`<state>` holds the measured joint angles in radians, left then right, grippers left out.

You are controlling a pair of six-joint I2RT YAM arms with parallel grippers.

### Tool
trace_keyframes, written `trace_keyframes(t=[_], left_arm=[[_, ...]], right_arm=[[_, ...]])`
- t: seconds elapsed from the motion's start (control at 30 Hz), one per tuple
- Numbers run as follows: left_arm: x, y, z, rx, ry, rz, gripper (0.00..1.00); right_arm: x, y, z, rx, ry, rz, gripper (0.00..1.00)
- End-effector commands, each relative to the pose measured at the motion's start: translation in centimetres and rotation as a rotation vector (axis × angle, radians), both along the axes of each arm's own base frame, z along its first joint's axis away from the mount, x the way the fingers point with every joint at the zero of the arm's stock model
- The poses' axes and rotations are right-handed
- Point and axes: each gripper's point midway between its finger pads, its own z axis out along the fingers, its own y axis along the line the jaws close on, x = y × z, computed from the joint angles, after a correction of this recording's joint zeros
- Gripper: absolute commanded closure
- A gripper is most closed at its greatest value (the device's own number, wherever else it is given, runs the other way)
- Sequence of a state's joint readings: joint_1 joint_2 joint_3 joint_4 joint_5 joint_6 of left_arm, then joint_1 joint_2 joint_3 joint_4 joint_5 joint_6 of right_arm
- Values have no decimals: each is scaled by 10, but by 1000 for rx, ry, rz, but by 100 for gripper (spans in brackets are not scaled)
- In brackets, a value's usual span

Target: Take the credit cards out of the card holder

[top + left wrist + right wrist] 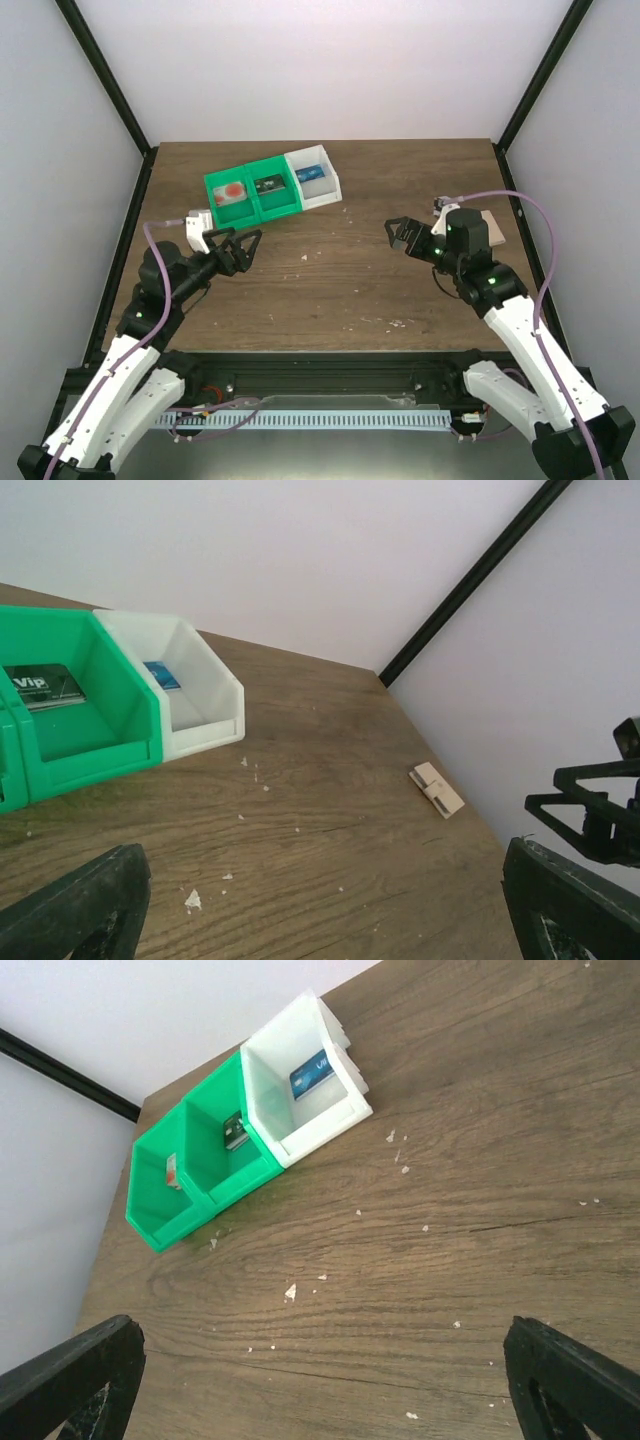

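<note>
Looks like a robot test booth in a lab: plain white panels point(330, 60) in black posts point(110, 85) closing in a wooden table point(340, 285), two cabled arms point(130, 360) bolted at the near edge, green and white plastic bins point(283, 208) just beyond the left claw point(252, 250).

Card holder point(437, 789) lies on table point(330, 290), well right of bin row point(280, 209), slightly before it.
</note>
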<state>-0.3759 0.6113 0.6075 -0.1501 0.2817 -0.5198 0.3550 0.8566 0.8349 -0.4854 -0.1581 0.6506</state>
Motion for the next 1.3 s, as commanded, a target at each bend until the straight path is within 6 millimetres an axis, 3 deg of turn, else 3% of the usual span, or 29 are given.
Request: trace_keyframes(t=[0.0,0.23,0.47,0.6,0.77,0.87,0.97,1.07,1.17,1.27], left_arm=[[-2,-3,17,1,-53,-17,1],[-12,0,26,24,-128,-29,0],[-16,2,13,96,-100,-36,0],[-19,6,10,96,-106,-19,2],[-24,4,12,128,-129,-13,3],[-34,-5,16,127,-167,-71,4],[-38,-8,18,116,-187,-91,4],[-40,-5,23,115,-207,-83,4],[-40,-2,24,120,-206,-64,4],[-39,0,23,124,-205,-50,4]], right_arm=[[-1,-8,13,15,-53,-31,0],[10,-20,7,-28,-102,-101,0],[39,-41,-39,-175,-13,-241,0],[69,-78,-64,-369,72,-383,0],[106,-113,-82,-365,130,-437,1],[120,-147,-95,-439,170,-502,3],[127,-183,-113,-495,238,-594,8],[131,-205,-134,-505,297,-634,20],[137,-224,-144,-517,316,-656,36],[144,-245,-148,-507,326,-676,39]])
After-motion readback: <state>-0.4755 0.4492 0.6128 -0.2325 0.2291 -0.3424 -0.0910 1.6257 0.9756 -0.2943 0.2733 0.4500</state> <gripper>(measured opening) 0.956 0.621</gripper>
